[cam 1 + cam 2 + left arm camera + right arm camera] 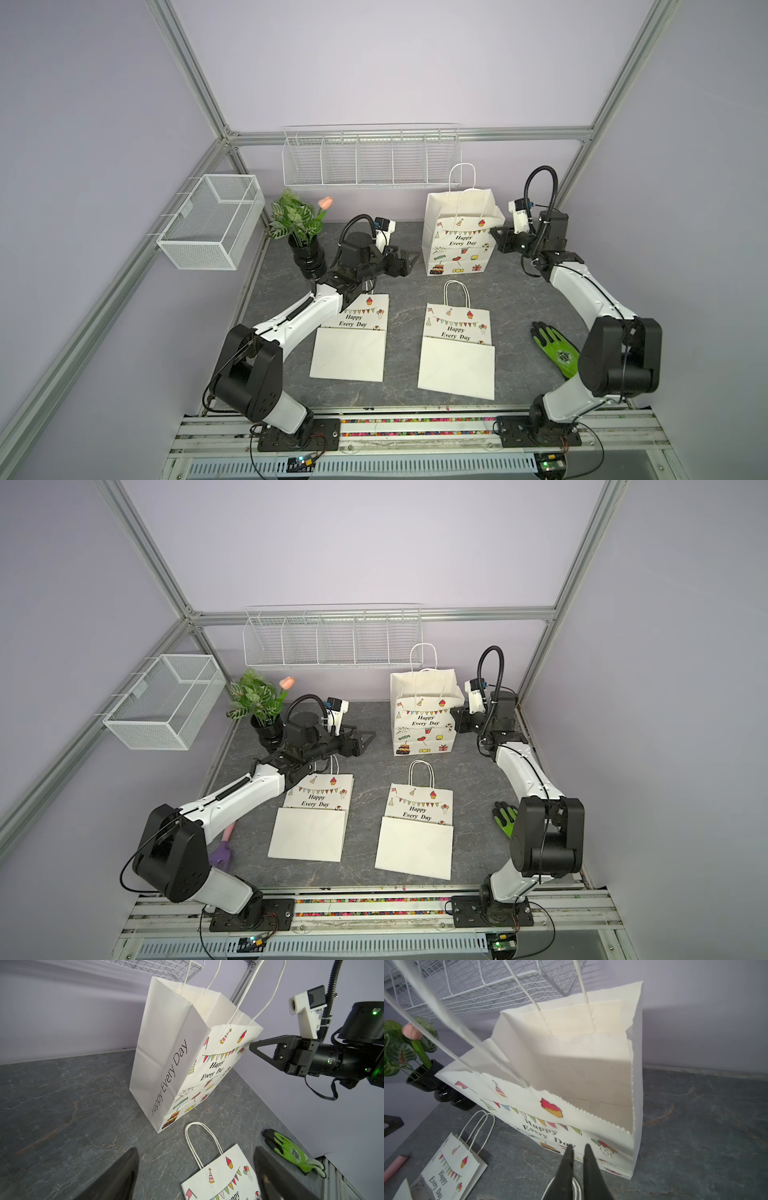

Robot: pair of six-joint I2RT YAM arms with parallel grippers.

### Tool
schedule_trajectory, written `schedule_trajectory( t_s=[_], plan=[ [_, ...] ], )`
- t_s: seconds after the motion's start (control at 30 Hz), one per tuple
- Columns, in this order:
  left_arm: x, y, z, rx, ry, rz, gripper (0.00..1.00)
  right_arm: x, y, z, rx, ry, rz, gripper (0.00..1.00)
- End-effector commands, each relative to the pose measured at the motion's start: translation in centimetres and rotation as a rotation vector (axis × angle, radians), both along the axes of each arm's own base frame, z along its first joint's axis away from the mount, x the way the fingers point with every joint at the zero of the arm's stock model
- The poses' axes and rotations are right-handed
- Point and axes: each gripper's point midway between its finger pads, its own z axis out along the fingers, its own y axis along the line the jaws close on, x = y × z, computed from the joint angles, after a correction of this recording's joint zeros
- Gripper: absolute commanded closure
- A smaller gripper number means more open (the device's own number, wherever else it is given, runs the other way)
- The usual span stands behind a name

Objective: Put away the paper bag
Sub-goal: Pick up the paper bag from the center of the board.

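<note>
A large white "Happy Every Day" paper bag (457,237) (422,712) stands upright and open at the back of the table, its handles up. Two smaller bags of the same print lie flat in front, one to the left (353,332) and one in the middle (457,349). My left gripper (411,262) (195,1178) is open, empty, left of the standing bag (166,1053) and pointing at it. My right gripper (494,232) (578,1147) is at the bag's front right corner (631,1126). Its jaws stand only slightly apart, with nothing between the tips.
A white wire rack (370,160) hangs on the back wall above the bag. A mesh basket (212,220) hangs on the left frame. A potted plant (299,232) stands behind my left arm. A green glove (557,349) lies at the right, a pink-purple tool (222,850) at the left.
</note>
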Motion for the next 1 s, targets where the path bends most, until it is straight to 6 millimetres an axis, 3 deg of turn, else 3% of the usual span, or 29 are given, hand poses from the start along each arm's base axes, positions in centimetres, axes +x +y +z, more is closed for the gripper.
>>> schedule_trajectory(
  t_s=[0.0, 0.07, 0.13, 0.3, 0.43, 0.57, 0.67, 0.8, 0.97],
  plan=[
    [-0.1, 0.6, 0.6, 0.018, -0.031, 0.023, 0.10, -0.6, 0.0, 0.1, -0.041, -0.015, 0.009, 0.42],
    [0.3, 0.2, 1.0, 0.015, -0.055, 0.014, 0.07, -0.5, -0.4, -0.4, -0.051, -0.005, -0.001, 0.18],
    [1.1, -0.5, 1.3, 0.010, -0.075, 0.002, 0.05, -0.6, -0.8, -0.3, -0.047, -0.008, -0.016, 0.10],
    [3.8, -3.4, 2.3, 0.068, -0.193, -0.009, 0.00, -2.3, -1.2, 1.0, -0.035, -0.045, -0.043, 0.09],
    [5.1, -5.8, 2.4, 0.106, -0.263, -0.009, 0.01, -4.5, -1.2, 3.2, -0.005, -0.092, -0.062, 0.08],
    [6.7, -7.8, 0.8, 0.139, -0.267, -0.017, 0.01, -7.2, -1.1, 6.0, 0.027, -0.148, -0.069, 0.00],
    [7.1, -9.3, 0.0, 0.137, -0.258, -0.045, 0.00, -9.1, -1.3, 8.0, 0.026, -0.196, -0.082, 0.08],
    [7.8, -10.8, -0.7, 0.153, -0.250, -0.057, 0.08, -10.5, -1.4, 9.4, 0.024, -0.224, -0.092, 0.11],
    [9.4, -11.5, -1.8, 0.169, -0.244, -0.036, 0.21, -10.8, -1.1, 9.4, 0.042, -0.215, -0.076, 0.11]
  ],
)
